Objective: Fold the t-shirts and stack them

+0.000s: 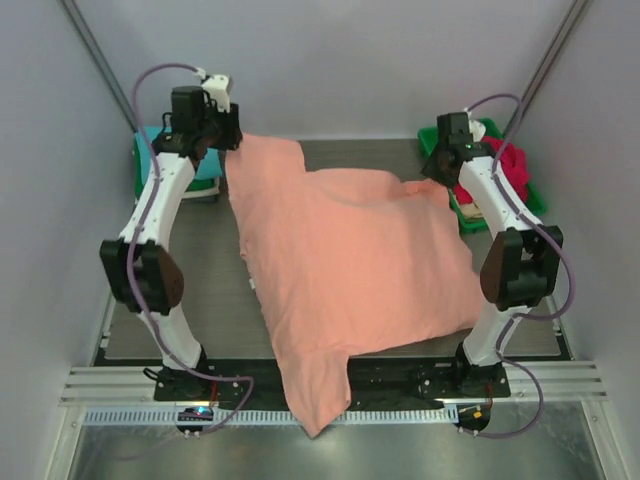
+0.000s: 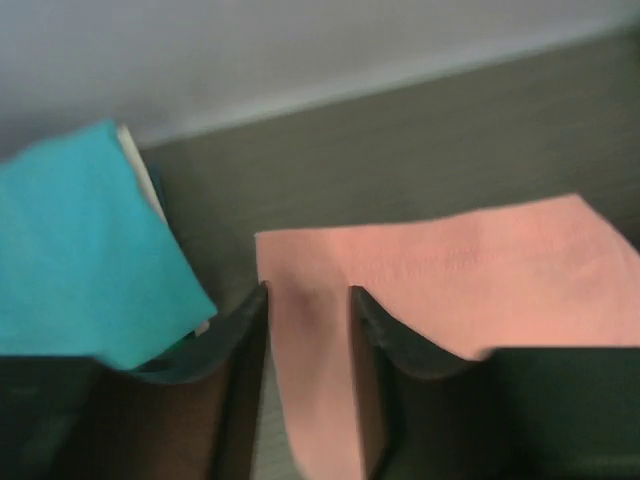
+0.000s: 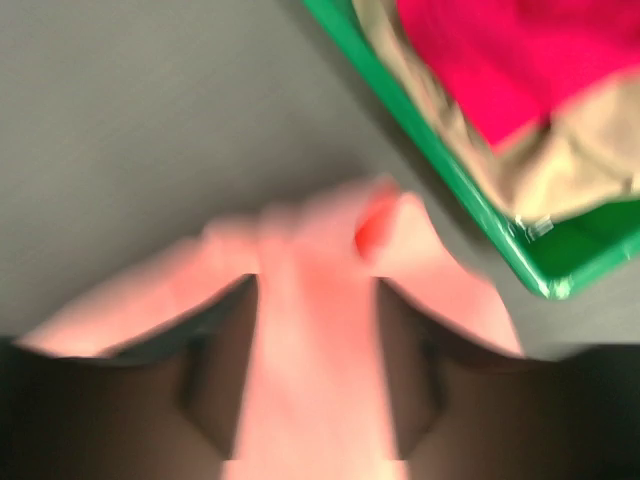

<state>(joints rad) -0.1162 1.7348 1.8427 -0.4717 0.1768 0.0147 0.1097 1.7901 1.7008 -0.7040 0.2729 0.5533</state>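
salmon shirt [image 1: 350, 270] far corners between both grippers' fingers

You are not seeing any words or numbers here. Nothing is showing a label you can read.

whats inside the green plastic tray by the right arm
The green plastic tray holds a red cloth shirt lying over a beige cloth shirt. Anything beneath them is covered.

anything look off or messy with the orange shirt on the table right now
Yes. The salmon-orange shirt lies skewed on the table, and one corner droops over the near edge between the arm bases. The far edge is uneven, bunched at the right gripper.
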